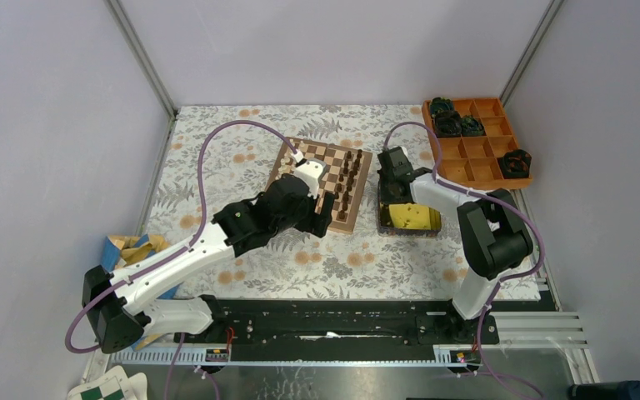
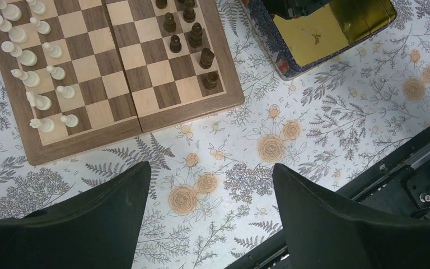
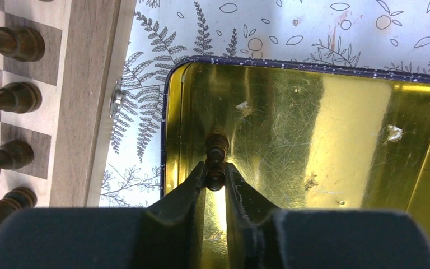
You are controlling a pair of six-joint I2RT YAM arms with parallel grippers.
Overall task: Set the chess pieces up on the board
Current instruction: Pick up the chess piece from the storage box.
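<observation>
The wooden board (image 1: 321, 185) (image 2: 145, 109) lies mid-table, cream chess pieces (image 2: 28, 56) in two rows on one side and dark ones (image 2: 193, 36) (image 3: 11, 95) on the other. In the right wrist view my right gripper (image 3: 215, 174) is shut on a small dark chess piece (image 3: 216, 162) inside the shiny yellow tin (image 3: 325, 140). From above, that gripper (image 1: 393, 193) sits over the tin (image 1: 412, 218). My left gripper (image 2: 210, 174) hangs open and empty over the flowered cloth, just off the board's near edge. In the top view it (image 1: 323, 218) is beside the board's near corner.
An orange compartment tray (image 1: 475, 146) holding black gear-like lumps stands at the back right. Blue and yellow bits (image 1: 133, 248) lie at the left edge. The black rail (image 1: 342, 321) runs along the near side, with a green-and-white checkered sheet (image 1: 104, 387) below it.
</observation>
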